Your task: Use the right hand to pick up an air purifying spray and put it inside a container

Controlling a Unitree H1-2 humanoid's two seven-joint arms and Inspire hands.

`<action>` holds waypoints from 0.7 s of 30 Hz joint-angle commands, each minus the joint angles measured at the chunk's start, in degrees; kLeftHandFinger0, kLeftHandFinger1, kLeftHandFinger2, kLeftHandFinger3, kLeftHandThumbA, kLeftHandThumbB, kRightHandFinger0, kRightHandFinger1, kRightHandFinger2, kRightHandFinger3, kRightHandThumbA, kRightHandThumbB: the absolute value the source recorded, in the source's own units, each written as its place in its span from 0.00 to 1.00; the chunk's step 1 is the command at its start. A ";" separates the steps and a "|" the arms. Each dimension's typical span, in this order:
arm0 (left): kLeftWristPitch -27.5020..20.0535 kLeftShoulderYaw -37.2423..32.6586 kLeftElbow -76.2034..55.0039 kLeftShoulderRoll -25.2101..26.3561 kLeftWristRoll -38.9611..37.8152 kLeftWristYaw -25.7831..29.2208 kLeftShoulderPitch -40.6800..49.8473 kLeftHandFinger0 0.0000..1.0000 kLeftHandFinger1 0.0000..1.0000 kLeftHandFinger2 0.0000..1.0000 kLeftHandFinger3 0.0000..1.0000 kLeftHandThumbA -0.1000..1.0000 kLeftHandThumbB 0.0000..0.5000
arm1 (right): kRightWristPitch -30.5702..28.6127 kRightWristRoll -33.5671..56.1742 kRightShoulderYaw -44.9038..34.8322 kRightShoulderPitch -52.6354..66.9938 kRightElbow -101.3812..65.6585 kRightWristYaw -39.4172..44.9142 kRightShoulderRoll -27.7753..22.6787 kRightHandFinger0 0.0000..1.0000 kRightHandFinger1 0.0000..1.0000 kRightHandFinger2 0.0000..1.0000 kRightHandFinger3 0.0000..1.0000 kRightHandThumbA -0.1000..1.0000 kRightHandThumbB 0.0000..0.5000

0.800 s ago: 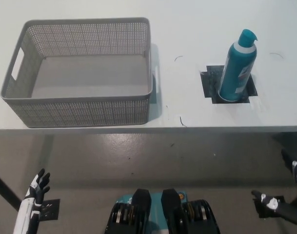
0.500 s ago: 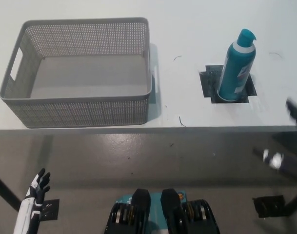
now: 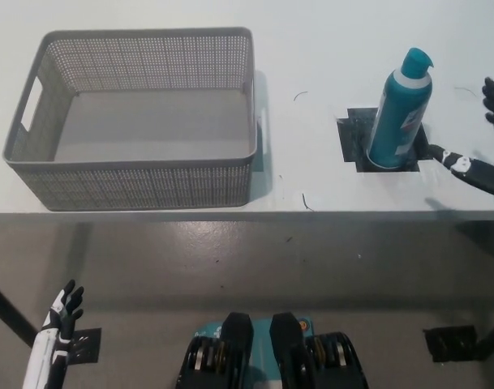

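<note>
1. Teal is the colour to watch here: the tall teal aerosol spray can (image 3: pixel 401 113) with its matching teal cap stands upright on a dark square patch (image 3: pixel 354 139) on the white bench (image 3: pixel 328 49), toward the right side and well apart from the container.

2. The container is a grey perforated plastic basket (image 3: pixel 141 180) on the left of the bench, open top, nothing in it that I can see. Lots of room to drop a can into.

3. The black right hand (image 3: pixel 482 138) is at the far right edge of the view, just beside the can but not touching it. Its fingers (image 3: pixel 466 166) look spread wide and hold nothing. Part of the hand is cut off by the frame, so I can't say much more.

4. The white left hand (image 3: pixel 58 320) hangs low at the near left, below the bench edge, fingers apart, holding nothing.

5. Handling guess: a metal aerosol can should be stiff and won't squash, probably moderate weight, but the smooth round wall looks slippery. It's tall and narrow, so a sideways nudge could tip it.

6. I'd wrap the fingers around the middle of the body, about where the label is, not up on the cap or nozzle.
</note>
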 commanded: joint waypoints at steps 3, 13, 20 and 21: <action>-1.72 0.69 -2.12 0.41 0.64 1.51 -0.06 1.00 1.00 1.00 1.00 1.00 0.46 | -1.06 3.23 -1.52 -8.17 10.34 0.04 0.78 1.00 1.00 1.00 1.00 1.00 1.00; -1.31 0.19 -2.55 0.31 -0.45 0.52 0.37 1.00 1.00 1.00 1.00 1.00 0.40 | -7.21 4.89 -2.74 -18.86 34.03 -0.14 3.67 1.00 1.00 1.00 1.00 1.00 1.00; -1.90 0.23 -1.81 0.49 0.24 0.92 -0.21 1.00 1.00 1.00 1.00 1.00 0.46 | -6.84 1.03 0.46 -19.40 34.57 -2.94 5.74 1.00 1.00 1.00 1.00 1.00 1.00; -2.05 0.25 -1.64 0.53 0.15 0.89 -0.33 1.00 1.00 1.00 1.00 1.00 0.46 | -7.28 1.06 0.65 -19.71 35.26 -3.14 5.82 1.00 1.00 1.00 1.00 1.00 1.00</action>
